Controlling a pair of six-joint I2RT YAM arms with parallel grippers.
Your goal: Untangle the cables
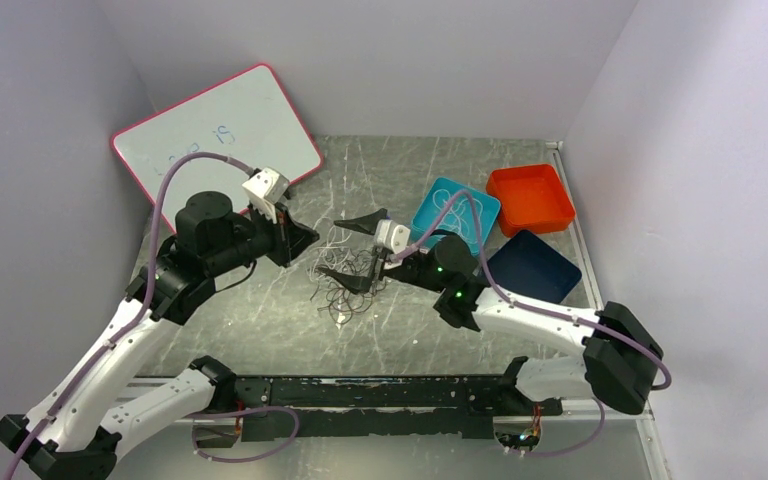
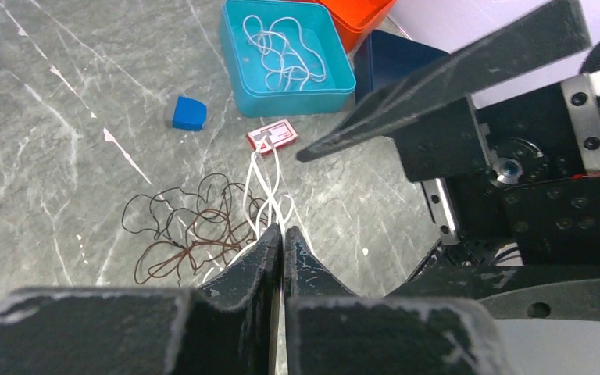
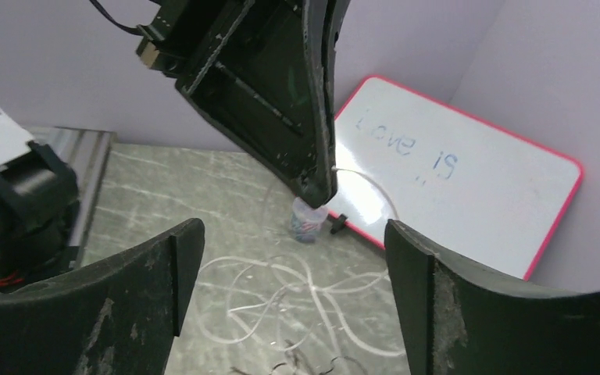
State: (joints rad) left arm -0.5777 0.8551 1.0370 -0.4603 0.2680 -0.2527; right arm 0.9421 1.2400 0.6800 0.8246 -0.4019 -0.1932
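You have one white cable (image 2: 285, 51) in the teal bin (image 2: 231, 66); the tangle (image 2: 191, 230) waits (left gripper (image 2: 283, 234) pinches a white strand (image 2: 262, 183), right gripper (image 3: 293, 230) spread).

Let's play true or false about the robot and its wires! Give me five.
1. The left gripper is pinching a white cable. True.
2. The teal tray has nothing in it. False: a coiled white cable lies inside.
3. The right gripper is wide open. True.
4. The dark brown cable lies in the orange tray. False: it lies on the table.
5. The whiteboard reads "Love is". True.
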